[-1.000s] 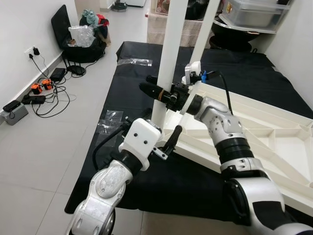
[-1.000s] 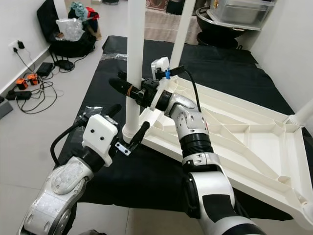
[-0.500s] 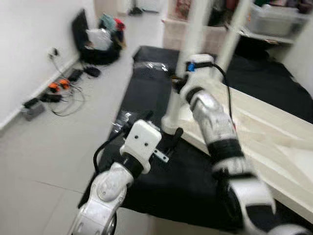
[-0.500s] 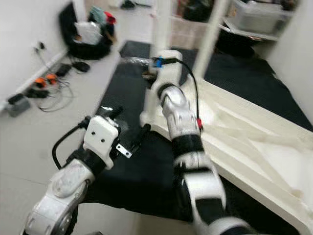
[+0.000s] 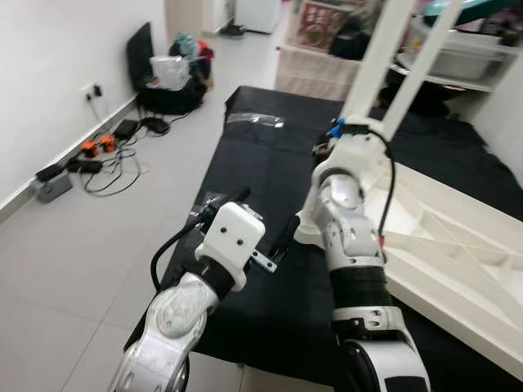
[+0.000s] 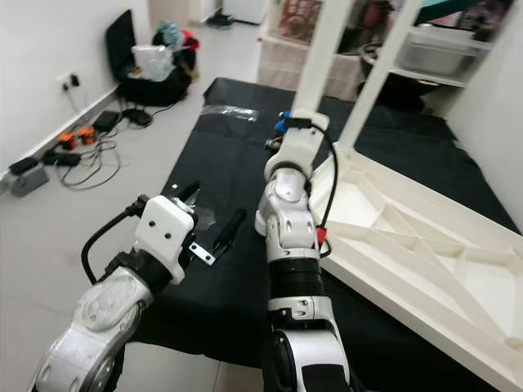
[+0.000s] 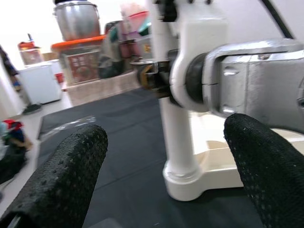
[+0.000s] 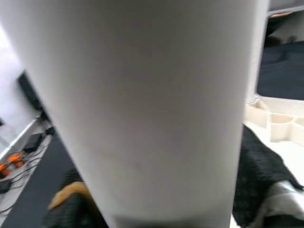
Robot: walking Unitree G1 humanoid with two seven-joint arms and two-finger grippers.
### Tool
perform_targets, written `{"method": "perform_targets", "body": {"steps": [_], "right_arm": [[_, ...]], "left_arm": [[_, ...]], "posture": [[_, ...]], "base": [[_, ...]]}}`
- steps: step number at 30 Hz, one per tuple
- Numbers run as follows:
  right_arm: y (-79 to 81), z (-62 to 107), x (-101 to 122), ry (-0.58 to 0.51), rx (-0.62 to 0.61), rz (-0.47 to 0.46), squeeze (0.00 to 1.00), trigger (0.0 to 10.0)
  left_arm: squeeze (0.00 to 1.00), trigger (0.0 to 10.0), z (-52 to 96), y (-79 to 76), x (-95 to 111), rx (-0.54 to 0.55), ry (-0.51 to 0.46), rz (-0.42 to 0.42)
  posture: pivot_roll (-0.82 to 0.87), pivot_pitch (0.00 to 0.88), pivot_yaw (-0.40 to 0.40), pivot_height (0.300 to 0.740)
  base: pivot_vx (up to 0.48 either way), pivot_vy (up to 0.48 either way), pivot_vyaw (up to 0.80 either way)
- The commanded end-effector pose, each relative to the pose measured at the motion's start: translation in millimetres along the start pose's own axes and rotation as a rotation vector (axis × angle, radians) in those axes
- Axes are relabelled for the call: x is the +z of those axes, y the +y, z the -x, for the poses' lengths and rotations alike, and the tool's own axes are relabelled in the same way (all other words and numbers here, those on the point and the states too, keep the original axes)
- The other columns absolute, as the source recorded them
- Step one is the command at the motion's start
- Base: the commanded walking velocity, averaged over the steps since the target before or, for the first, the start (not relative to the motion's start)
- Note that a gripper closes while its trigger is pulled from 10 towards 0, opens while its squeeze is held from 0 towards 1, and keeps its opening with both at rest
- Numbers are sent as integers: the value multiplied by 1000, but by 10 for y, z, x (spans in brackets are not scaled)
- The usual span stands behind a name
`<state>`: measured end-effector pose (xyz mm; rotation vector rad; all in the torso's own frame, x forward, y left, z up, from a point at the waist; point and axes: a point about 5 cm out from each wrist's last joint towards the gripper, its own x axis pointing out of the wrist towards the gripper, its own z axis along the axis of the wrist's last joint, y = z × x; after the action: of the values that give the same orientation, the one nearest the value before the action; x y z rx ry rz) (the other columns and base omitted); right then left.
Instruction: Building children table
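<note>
right pincer (image 8: pixel 156 209): seemingly clamped round smooth white cylindrical table leg (image 8: pixel 142 109) | left pincer (image 7: pixel 166 166): textured fingers apart

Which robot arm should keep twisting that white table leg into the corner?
The right one, probably. Its right gripper already has black fingers on both sides of the white leg. The left gripper hangs open, away from the leg, above the black mat.

Both arms are silver metal with black ribbed joint bands. The left hand (image 5: pixel 261 222) carries a boxy white wrist housing with two small dark screw holes, a looping black cable and long black fingers (image 7: pixel 71 171) with a dotted rubber texture. The right arm has a white wrist block, a blue connector and a thin black cable along it.
</note>
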<state>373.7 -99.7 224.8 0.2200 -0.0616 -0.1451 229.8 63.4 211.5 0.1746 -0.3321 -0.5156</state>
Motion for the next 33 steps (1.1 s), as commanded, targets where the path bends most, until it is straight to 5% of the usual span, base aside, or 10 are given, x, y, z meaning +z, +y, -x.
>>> {"method": "perform_targets", "body": {"steps": [1,2,3,7,11,12,15,25,26,33], "right_arm": [[69,29,-52,11,35,-30,1000,10000],[83,7,5,-10,84,-15,1000,10000],[144,-9,36,19,219,-44,0,10000],[144,-9,36,19,219,-44,0,10000],[121,17,74,72,703,-63,0,10000],[26,135,110,72,1007,-69,0,10000],[-90,252,108,120,1337,-126,0,10000],[180,101,-121,185,1351,-123,0,10000],[223,105,-133,177,1347,-113,0,0],[227,79,-130,133,1281,-75,0,0]], "left_arm": [[0,10000,10,-10,-21,-2,7,3],[0,10000,10,-12,-20,-2,7,4],[0,10000,9,-16,-21,-2,7,4],[0,10000,9,-16,-21,-2,7,4],[0,10000,10,-20,-25,-2,6,6],[0,10000,8,-24,-24,-3,4,6],[0,10000,5,-23,-15,-5,0,4],[0,10000,41,-6,-10,3,11,-5],[0,10000,45,-7,-9,4,12,-5],[0,10000,45,-6,-6,5,12,-5]], "posture": [[92,51,-101,740],[93,52,-103,740],[90,51,-99,740],[90,51,-99,740],[87,40,-104,740],[89,36,-103,740],[99,39,-107,740],[127,45,-118,740],[127,45,-118,740],[122,51,-116,740]], "base": [[0,0,0],[0,0,0],[0,0,0],[0,0,0],[0,0,0],[0,0,0],[0,0,0],[0,0,0],[0,0,0],[0,0,0]]}}
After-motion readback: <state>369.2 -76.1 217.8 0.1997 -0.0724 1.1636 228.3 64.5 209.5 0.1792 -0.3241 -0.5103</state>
